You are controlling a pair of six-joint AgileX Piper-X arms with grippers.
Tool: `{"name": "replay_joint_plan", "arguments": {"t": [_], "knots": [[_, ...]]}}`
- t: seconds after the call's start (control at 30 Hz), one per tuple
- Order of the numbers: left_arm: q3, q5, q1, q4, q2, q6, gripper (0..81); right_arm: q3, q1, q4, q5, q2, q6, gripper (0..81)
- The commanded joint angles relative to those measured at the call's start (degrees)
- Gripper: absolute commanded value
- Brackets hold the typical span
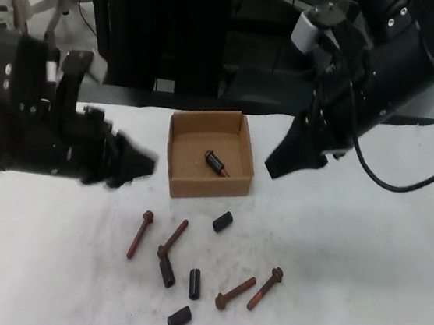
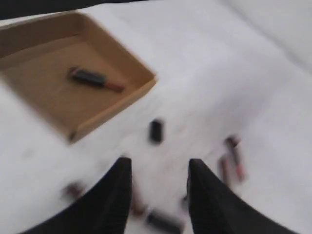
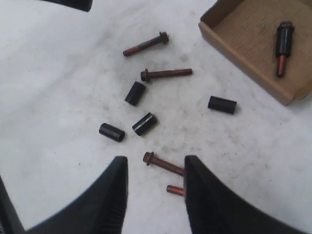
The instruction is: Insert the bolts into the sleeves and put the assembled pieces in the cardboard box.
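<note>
The cardboard box [image 1: 208, 187] sits mid-bench with one assembled bolt-and-sleeve piece [image 1: 217, 163] lying in it. In front of it are several loose copper bolts, such as one [image 1: 140, 234] and another [image 1: 234, 292], and several black sleeves, one [image 1: 223, 222] nearest the box. My left gripper [image 1: 140, 162] hovers left of the box, open and holding nothing [image 2: 158, 195]. The right gripper [image 1: 282, 164] hangs right of the box, also open and holding nothing [image 3: 156, 190]. Below it lie a bolt [image 3: 163, 165], sleeves [image 3: 145, 124], the box [image 3: 243, 63] and the assembled piece [image 3: 283, 41].
The white bench surface [image 1: 344, 287] stretches bare to the right and left of the scattered parts. A black cable [image 1: 403, 182] trails from the right arm over the bench. Chairs and dark furniture stand behind the far edge.
</note>
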State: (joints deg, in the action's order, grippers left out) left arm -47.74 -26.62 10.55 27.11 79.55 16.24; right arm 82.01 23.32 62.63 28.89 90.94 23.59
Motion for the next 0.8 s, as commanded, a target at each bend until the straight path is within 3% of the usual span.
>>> {"name": "replay_joint_plan", "arguments": {"t": [0.0, 0.2, 0.47, 0.63, 0.77], "knots": [[-2.3, 10.4, 1.2, 9.6, -0.8, 6.7, 35.9, 0.1, -0.2, 2.4, 2.0, -0.2, 0.5, 36.3], [-5.2, 6.9, 4.8, 10.1, -1.0, -0.4, 35.9, -0.4, 0.1, 4.7, 2.7, -0.2, 0.5, 36.3], [-8.5, 14.7, 11.2, 16.8, -1.0, 1.6, 35.9, -8.3, -1.6, 8.1, 0.7, -0.1, 1.1, 36.3], [-8.5, 18.0, 11.8, 18.5, -0.1, 0.1, 35.9, -13.9, -2.1, 8.8, -1.5, -0.2, 0.4, 36.3], [-9.6, 18.0, 11.8, 18.5, 3.9, -0.1, 35.9, -14.6, -2.0, 10.4, 1.4, -0.6, 0.4, 36.3]]}}
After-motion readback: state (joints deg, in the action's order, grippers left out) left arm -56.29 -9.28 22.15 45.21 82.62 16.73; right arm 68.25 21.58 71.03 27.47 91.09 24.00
